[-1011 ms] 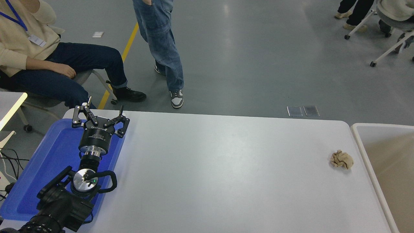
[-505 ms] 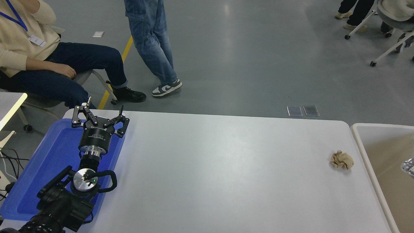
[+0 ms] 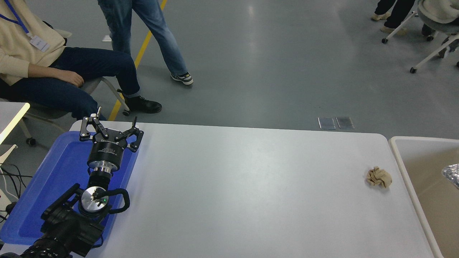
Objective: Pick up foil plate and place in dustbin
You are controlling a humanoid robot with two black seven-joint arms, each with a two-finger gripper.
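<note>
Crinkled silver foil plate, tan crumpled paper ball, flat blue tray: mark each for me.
Crinkled silver foil plate point(image 3: 452, 173), head view: its shiny sliver at the right edge, over the dustbin.
Tan crumpled paper ball point(image 3: 378, 177), head view: its middle.
Flat blue tray point(image 3: 61, 172), head view: its bare floor.

"What is that shiny bit at the right edge?"

"That is the foil plate point(image 3: 452, 173). It is silver metal foil, all crinkly and bright. The dustbin point(image 3: 401, 165) looks like smooth plastic, white on the rim and dull tan inside."

"And the table point(image 3: 251, 193)?"

"Smooth and white, with a soft shine. The paper ball point(image 3: 378, 176) on it is tan, rough and crumpled. The blue tray point(image 3: 61, 168) is glossy plastic. The left gripper point(image 3: 109, 130) is dull black, with a shiny metal ring on the arm."
</note>
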